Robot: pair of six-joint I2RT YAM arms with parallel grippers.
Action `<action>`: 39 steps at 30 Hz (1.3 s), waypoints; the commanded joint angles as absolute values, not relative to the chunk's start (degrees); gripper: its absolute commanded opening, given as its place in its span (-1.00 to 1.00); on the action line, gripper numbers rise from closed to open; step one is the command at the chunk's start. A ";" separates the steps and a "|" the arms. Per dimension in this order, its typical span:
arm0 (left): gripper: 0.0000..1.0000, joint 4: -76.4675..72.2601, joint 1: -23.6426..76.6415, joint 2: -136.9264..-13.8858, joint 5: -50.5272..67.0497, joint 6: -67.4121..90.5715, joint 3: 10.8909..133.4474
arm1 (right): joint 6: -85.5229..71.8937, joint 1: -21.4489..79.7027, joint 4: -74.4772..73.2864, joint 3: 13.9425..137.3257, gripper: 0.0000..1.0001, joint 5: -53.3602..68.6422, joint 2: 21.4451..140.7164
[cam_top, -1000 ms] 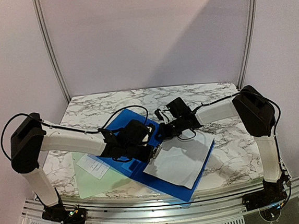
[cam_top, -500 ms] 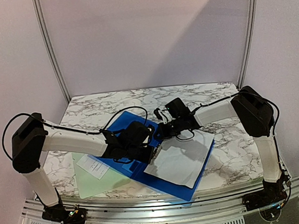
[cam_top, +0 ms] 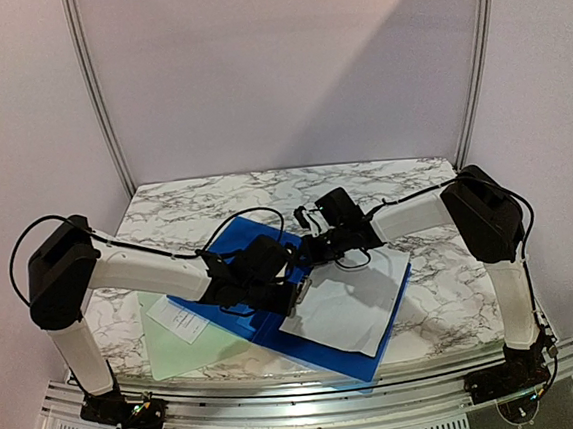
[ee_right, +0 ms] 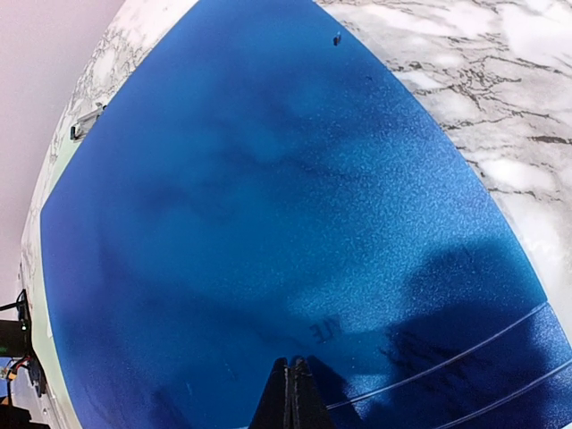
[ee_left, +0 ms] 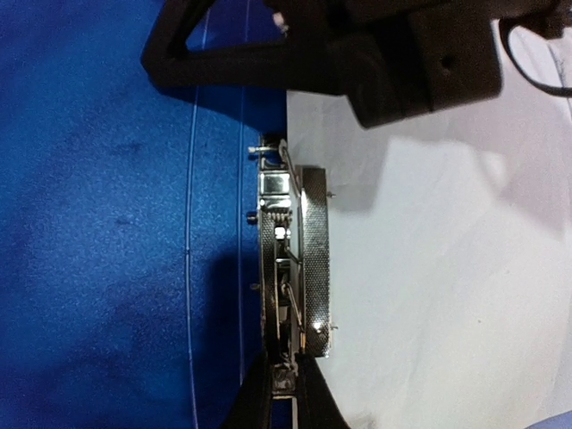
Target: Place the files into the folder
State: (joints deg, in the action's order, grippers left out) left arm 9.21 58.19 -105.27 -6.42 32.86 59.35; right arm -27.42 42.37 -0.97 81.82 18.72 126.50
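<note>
Dial centred on the table, 6 o'clock at the arm bases.

Near edge, 6 o'clock: a metal rail (cam_top: pixel 313 405) runs the full width. One corner of the folder (cam_top: pixel 319 354) reaches it, so no open margin is left there.

At 8 o'clock: one pale green sheet (cam_top: pixel 193 355) lies flat by the near left corner. One small printed slip (cam_top: pixel 178 319) rests on it, outside the folder and touching its left edge.

Centre: one blue folder lies open and skewed, its long edges running 10 to 4 o'clock. One large white sheet (cam_top: pixel 350 309) covers its right half. One metal clip (ee_left: pixel 304 259) sits along the spine, its plate over the sheet's edge.

The left gripper (ee_left: pixel 284 398) reaches in from 9 o'clock, its jaws almost together and pinching the near end of the clip. The right gripper (ee_right: pixel 290 389) reaches in from 3 o'clock, its jaws pressed together on nothing, just over the bare blue left half. The two grippers are close to each other above the spine.

Far half: bare marble table (cam_top: pixel 264 188) lies open from 10 through 12 to 3 o'clock.

Count: two arms, two white papers, one green sheet, one folder, one clip.
</note>
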 commanded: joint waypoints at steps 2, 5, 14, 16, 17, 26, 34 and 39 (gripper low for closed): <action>-1.00 18.10 60.29 -110.90 -3.22 34.85 57.22 | -27.73 42.45 -12.58 79.08 -1.00 14.09 132.38; -1.00 20.81 60.29 -110.32 -7.54 34.89 58.24 | -27.60 42.46 -12.58 79.01 -1.00 14.19 132.34; -1.00 24.44 60.33 -108.48 -14.83 35.14 60.53 | -27.41 42.45 -12.50 79.01 -1.00 14.40 132.41; -1.00 24.71 60.37 -107.97 -15.44 35.13 60.89 | -27.37 42.49 -12.55 79.01 -1.00 14.41 132.36; -1.00 24.75 60.38 -107.74 -15.59 35.16 60.97 | -27.40 42.46 -12.54 79.01 -1.00 14.39 132.44; -1.00 25.55 60.57 -106.53 -17.13 35.16 62.07 | -27.37 42.50 -12.69 79.37 -1.00 14.49 132.63; -1.00 26.00 60.64 -106.00 -17.87 34.92 63.01 | -27.33 42.45 -12.80 79.50 -1.00 14.67 132.71; -1.00 26.01 60.66 -106.49 -17.57 34.81 63.23 | -27.18 42.49 -12.78 79.54 -1.00 14.81 132.72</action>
